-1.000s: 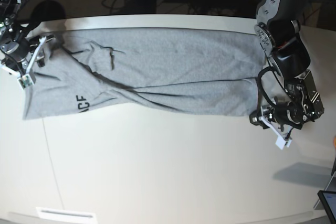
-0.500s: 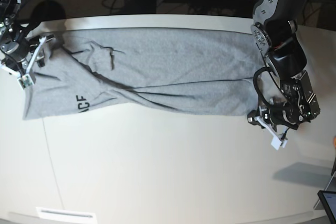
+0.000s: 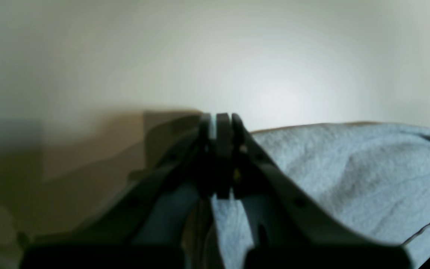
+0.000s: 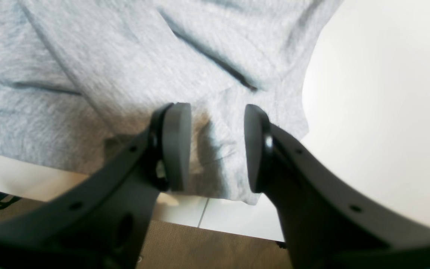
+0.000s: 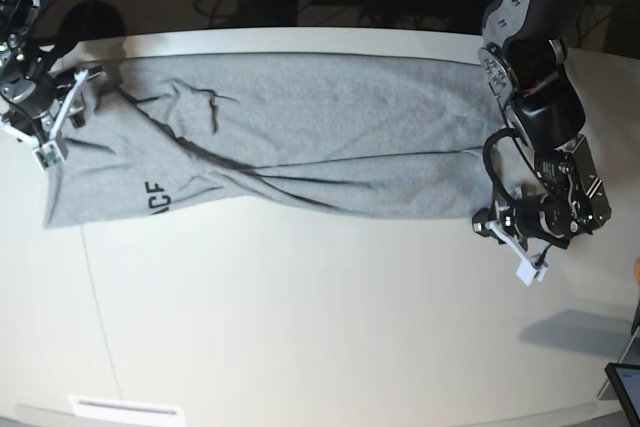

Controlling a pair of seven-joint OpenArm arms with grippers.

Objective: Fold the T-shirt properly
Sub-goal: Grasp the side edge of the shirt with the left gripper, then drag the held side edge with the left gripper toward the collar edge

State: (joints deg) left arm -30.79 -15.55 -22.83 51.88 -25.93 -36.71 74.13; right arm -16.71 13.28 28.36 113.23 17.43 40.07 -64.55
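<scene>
1. Here no box, bin or other container shows in any view; the T-shirt (image 5: 300, 137) lies straight on the white table (image 5: 320, 327), spread as a long band from side to side, rumpled, with diagonal creases through its middle.
2. Black letters show near the shirt's lower corner on the base view's left, only partly readable.
3. The left gripper (image 5: 497, 230) sits at the shirt's lower corner on the base view's right. In the left wrist view its jaws are pressed together, and grey cloth (image 3: 349, 179) runs up between them, so it has pinched hold of the shirt's edge.
4. The right gripper (image 5: 62, 119) is at the opposite end, over the shirt's upper corner on the base view's left. In the right wrist view its two pads (image 4: 177, 145) stand partly apart with the cloth (image 4: 125, 67) lying beneath and between them; whether they touch the fabric I cannot tell, and they grip nothing.
5. Against one second ago, the left gripper has moved in from just off the cloth's edge towards the corner and has closed; half a second ago it was already where it is now.
6. The right gripper and the shirt's lie look unchanged over that second.
</scene>
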